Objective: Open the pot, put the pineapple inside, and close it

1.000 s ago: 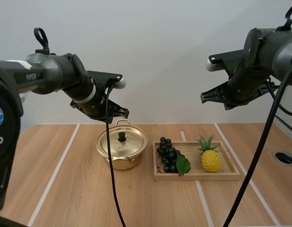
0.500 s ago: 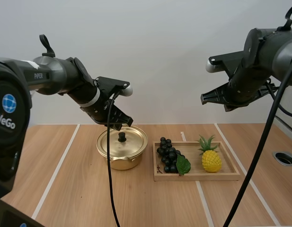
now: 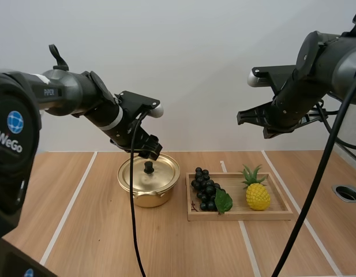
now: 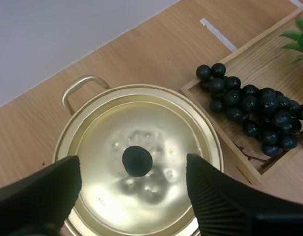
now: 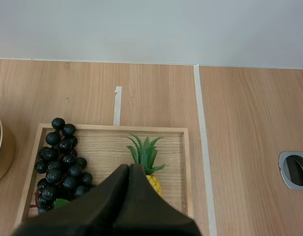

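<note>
left gripper lowered over lidded pot; tray holds grapes, pineapple

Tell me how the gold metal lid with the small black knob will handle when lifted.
The gold lid looks like thin, dimpled metal, so probably stiff and light. Its small round black knob is the only hold, so it may tilt or swivel when pinched.

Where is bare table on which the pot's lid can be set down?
Bare table lies left of the pot, in front of pot and wooden tray, and right of the tray. Crowded: the narrow pot-tray gap and the tray itself, with grapes and pineapple.
</note>
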